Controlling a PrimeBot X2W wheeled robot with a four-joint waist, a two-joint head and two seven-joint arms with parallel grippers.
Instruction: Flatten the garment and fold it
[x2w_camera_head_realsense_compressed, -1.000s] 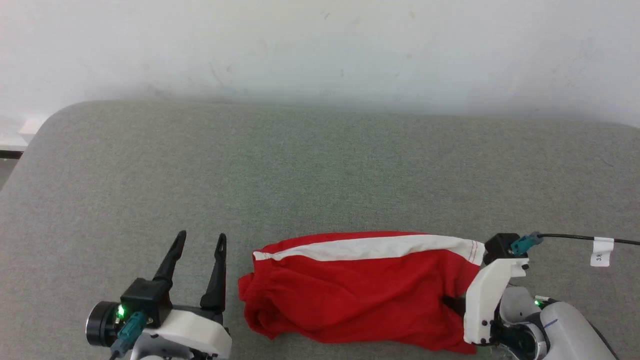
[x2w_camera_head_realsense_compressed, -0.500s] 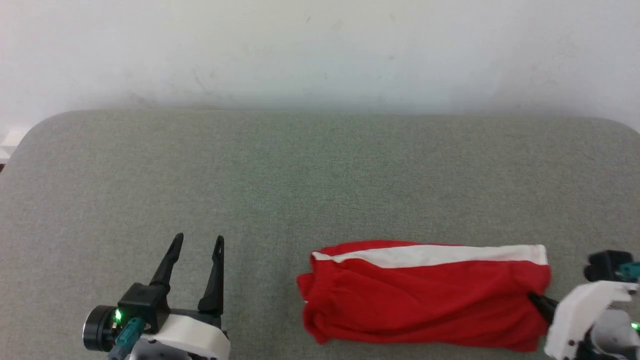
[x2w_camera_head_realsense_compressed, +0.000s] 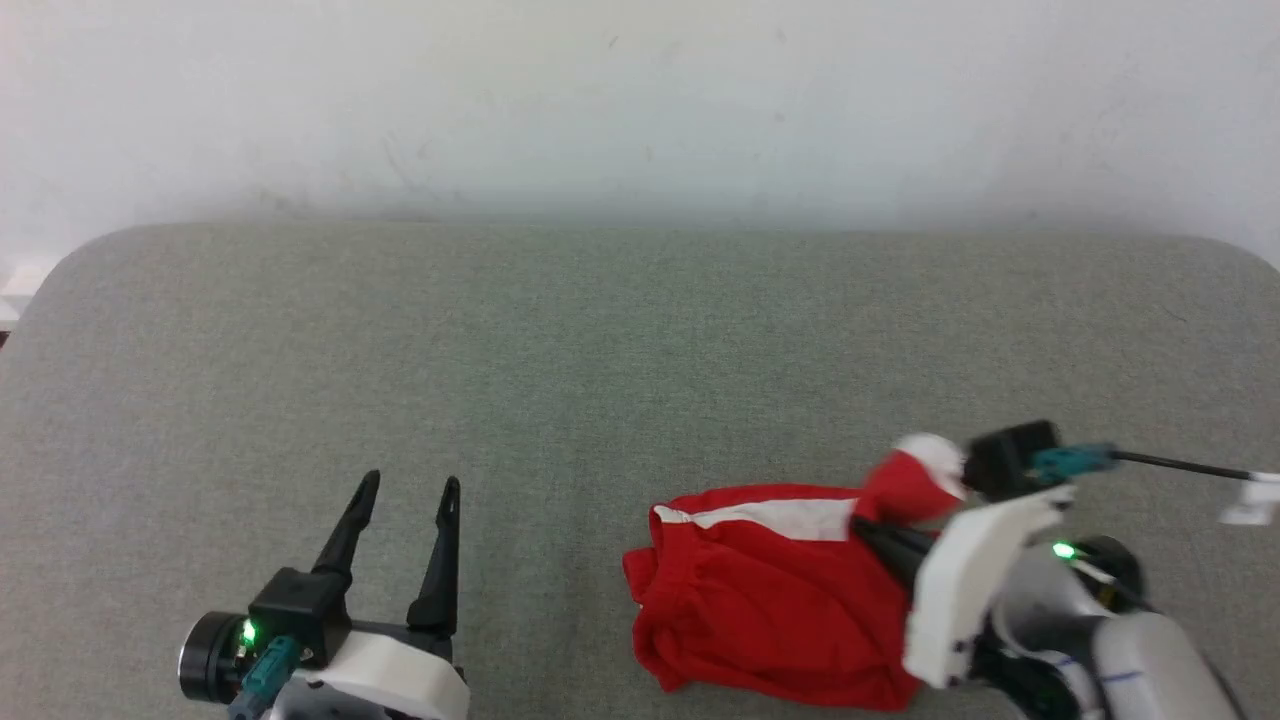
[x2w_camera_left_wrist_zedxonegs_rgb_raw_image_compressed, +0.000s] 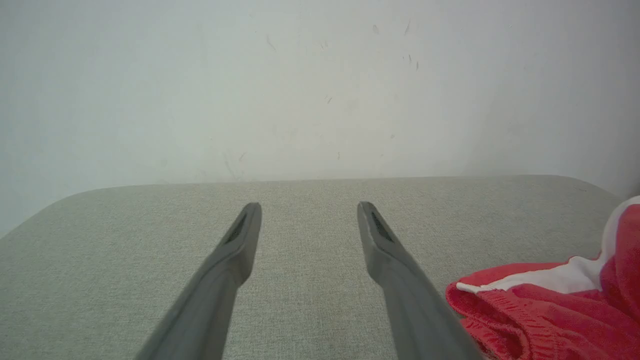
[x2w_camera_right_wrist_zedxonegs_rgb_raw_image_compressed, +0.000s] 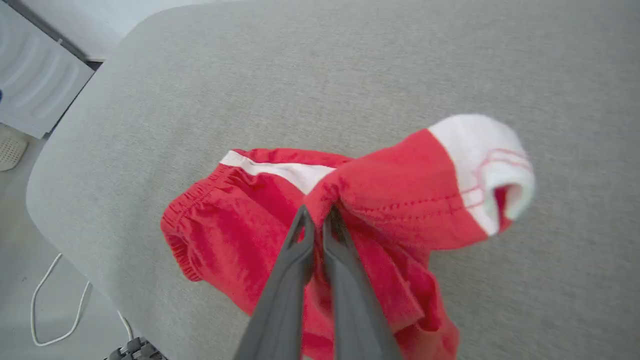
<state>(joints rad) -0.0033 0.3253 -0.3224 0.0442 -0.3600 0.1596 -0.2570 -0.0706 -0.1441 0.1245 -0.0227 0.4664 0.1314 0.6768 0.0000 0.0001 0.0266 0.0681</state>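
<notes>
Grey cloth-covered bench (x2w_camera_head_realsense_compressed: 600, 330) is backed by a pale wall (x2w_camera_head_realsense_compressed: 640, 100). The red garment (x2w_camera_head_realsense_compressed: 770, 610) is bunched at the near right edge. One leg hem is pinched and held raised by the closed right end effector (x2w_camera_right_wrist_zedxonegs_rgb_raw_image_compressed: 317, 217). The left end effector (x2w_camera_head_realsense_compressed: 411, 482) is held open and empty, near the waistband end but apart from it. A white cable (x2w_camera_right_wrist_zedxonegs_rgb_raw_image_compressed: 45, 300) is noted on the floor.

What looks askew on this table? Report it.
The red shorts lie crumpled in a heap rather than flat, near the front edge of the table; the right hand pinches one leg hem, held above the rest. Nothing looks damaged.
</notes>
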